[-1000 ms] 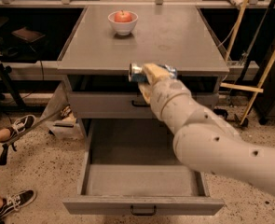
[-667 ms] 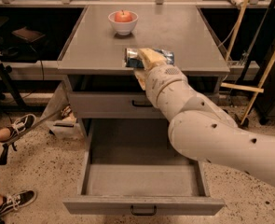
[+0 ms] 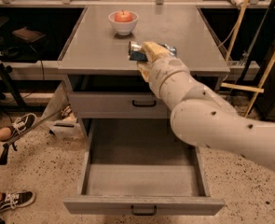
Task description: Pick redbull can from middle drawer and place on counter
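My gripper [image 3: 152, 52] is shut on the redbull can [image 3: 136, 50], which lies sideways in it, its silver ends sticking out left and right. It is over the front middle of the grey counter [image 3: 97, 48]; I cannot tell whether the can touches the surface. My cream arm reaches in from the lower right. The middle drawer [image 3: 144, 205] is pulled wide open below, and its flat grey floor is bare.
A white bowl [image 3: 123, 24] with a red apple stands at the counter's back. A taller grey drawer front [image 3: 104, 105] is closed under the counter. A person's sneakers [image 3: 18, 123] are on the floor at left. Wooden sticks [image 3: 263, 76] lean at right.
My gripper has carried the can up and away from me, from in front of the counter's front edge to over the counter's front part.
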Available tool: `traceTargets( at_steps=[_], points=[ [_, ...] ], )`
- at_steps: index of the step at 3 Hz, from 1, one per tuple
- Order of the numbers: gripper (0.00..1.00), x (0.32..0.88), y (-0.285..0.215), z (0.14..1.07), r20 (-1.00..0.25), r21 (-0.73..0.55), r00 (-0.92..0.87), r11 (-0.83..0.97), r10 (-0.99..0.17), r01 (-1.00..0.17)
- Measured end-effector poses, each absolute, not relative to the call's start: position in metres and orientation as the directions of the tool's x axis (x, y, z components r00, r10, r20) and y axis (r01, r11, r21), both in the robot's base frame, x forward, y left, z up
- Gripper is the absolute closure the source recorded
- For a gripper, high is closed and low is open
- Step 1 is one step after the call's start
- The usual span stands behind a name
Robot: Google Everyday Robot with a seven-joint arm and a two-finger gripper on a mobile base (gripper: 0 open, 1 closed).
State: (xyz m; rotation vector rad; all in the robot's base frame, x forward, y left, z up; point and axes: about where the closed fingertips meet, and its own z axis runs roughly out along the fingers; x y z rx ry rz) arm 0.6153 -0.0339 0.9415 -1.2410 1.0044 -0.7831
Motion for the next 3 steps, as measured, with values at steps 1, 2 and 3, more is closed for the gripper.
traceTargets(
  at_steps=[1, 2, 3],
  points=[
    [1.00, 0.673, -0.041, 0.945, -0.188, -0.982, 0.367, 0.171, -0.911, -0.078],
    [1.00, 0.731, -0.069, 0.949, -0.174, -0.983, 0.315, 0.145, -0.933, -0.114],
    [1.00, 0.768, -0.086, 0.936, -0.122, -0.976, 0.279, 0.063, -0.952, -0.210]
  ],
)
